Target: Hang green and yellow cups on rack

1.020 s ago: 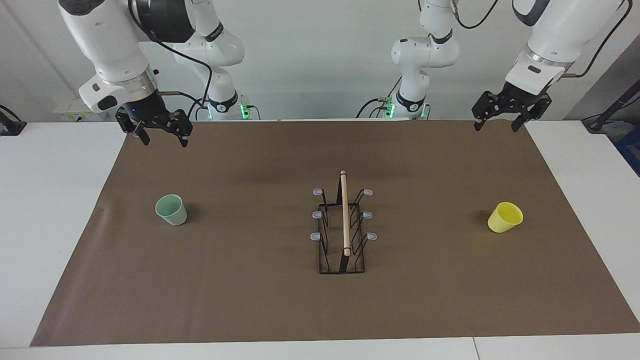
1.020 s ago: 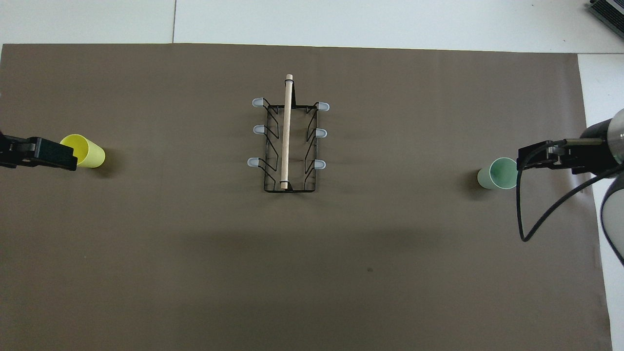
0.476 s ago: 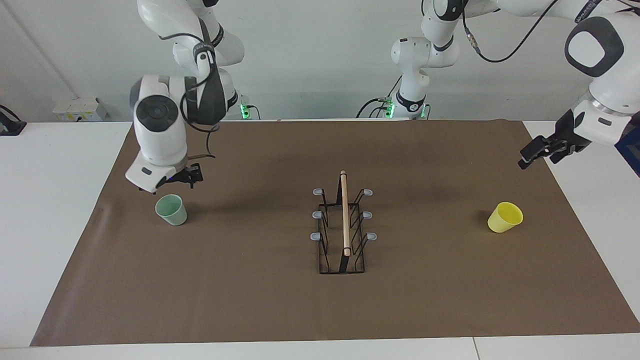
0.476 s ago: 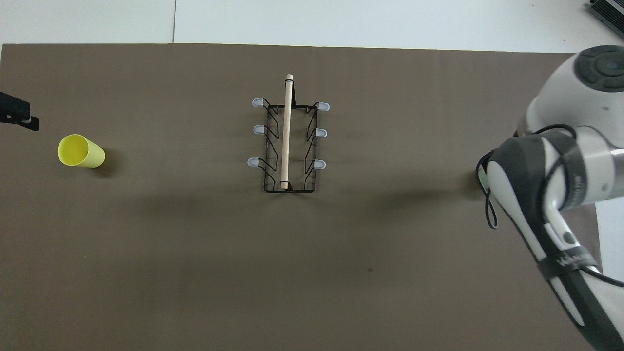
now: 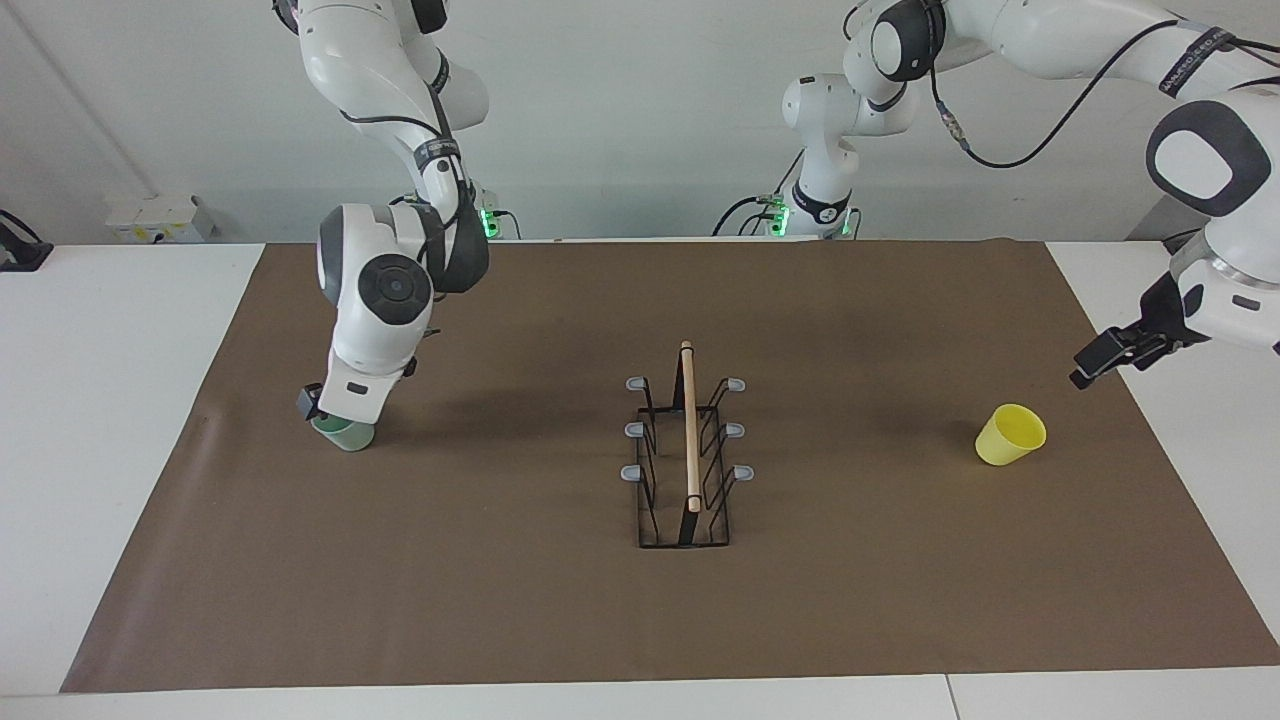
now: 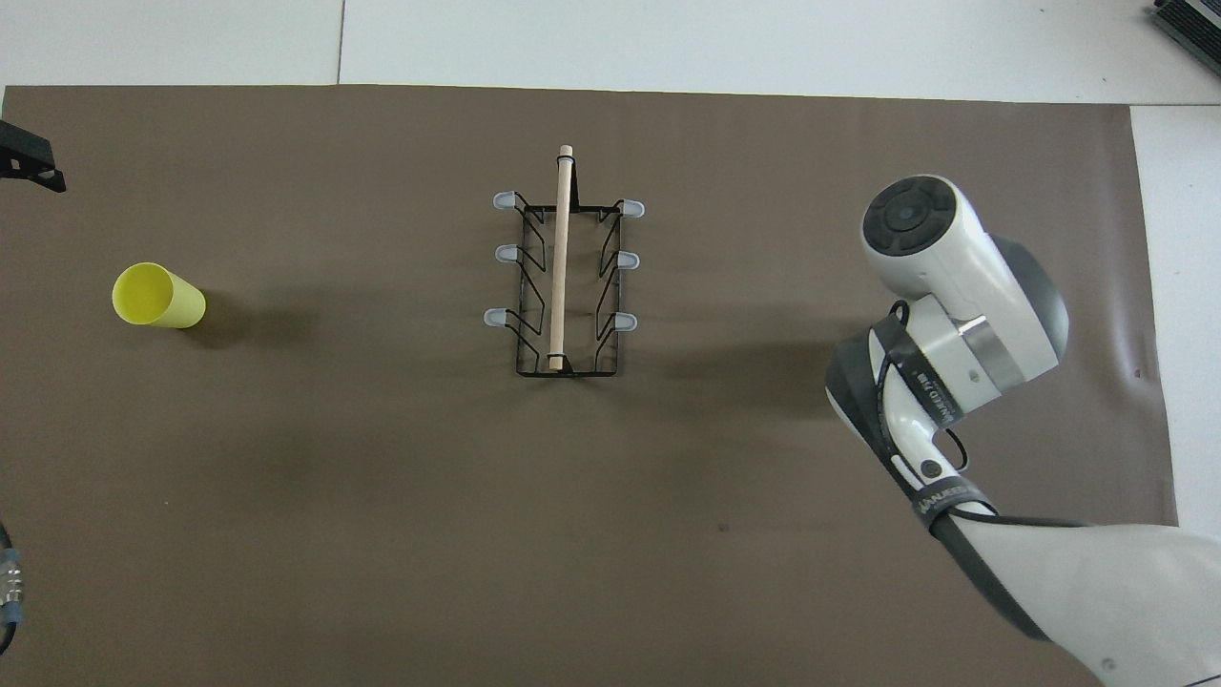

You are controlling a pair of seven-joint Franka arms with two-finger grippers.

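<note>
Black wire rack (image 5: 685, 470) with wooden rod handle on top and six grey-tipped prongs, upright at mat centre. Yellow cup (image 5: 1010, 434) at 3 o'clock of the rack in the facing view, upright, mouth open. Mint green cup (image 5: 345, 434) at 9 o'clock, mostly hidden under the arm.

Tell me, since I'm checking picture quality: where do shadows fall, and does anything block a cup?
Facing view: soft shadows on the mat beside the yellow cup; the right arm's wrist hides most of the green cup. Overhead view: that arm covers the green cup entirely.
</note>
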